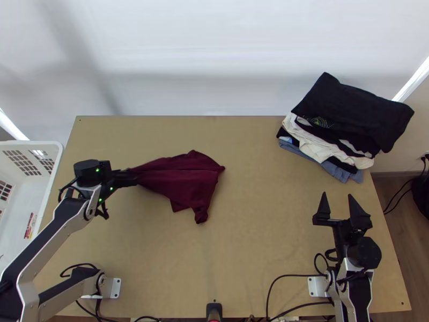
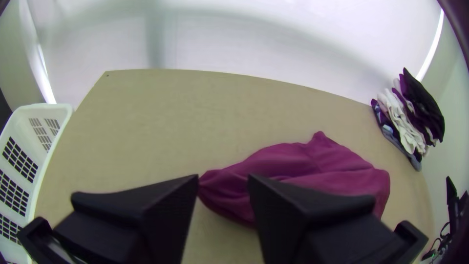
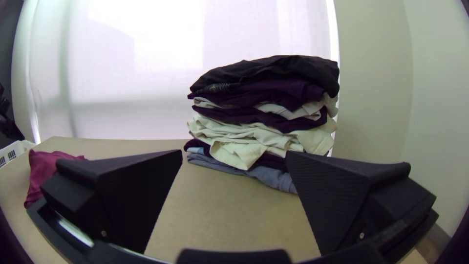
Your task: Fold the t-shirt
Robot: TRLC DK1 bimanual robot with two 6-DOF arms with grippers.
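Your dark red t-shirt (image 1: pixel 182 177) lies bunched and creased on the bench (image 1: pixel 257 241), left of the middle as you look at the top view. It tapers to a narrow end at your left hand (image 1: pixel 134 178) and fans out toward the middle of the bench. A seam or crease runs along the wide part, and a small gathered tip points toward the near edge. You can see one corner rising toward the far side.

Your left hand is parted: in its wrist view there is a gap between the two black fingers, with the narrow end of the shirt showing at the tips and running on behind one of them. The hand is low at the left part of the bench, turned inward across it.

Your right hand (image 1: pixel 337 194) is spread wide, its fingers well apart with nothing between them. It sits over the right side of the bench, well apart from the shirt, pointing toward the far side and a stack of clothes (image 1: pixel 354 112).

That stack is at the far right corner, with a black garment on top, dark and cream ones in the middle, and blue cloth (image 1: pixel 340 170) at the bottom. A white basket (image 1: pixel 32 144) stands beside the left edge of the bench, and a pale curtain (image 1: pixel 214 53) hangs behind the far edge. Black cables (image 1: pixel 287 276) loop over the near edge.
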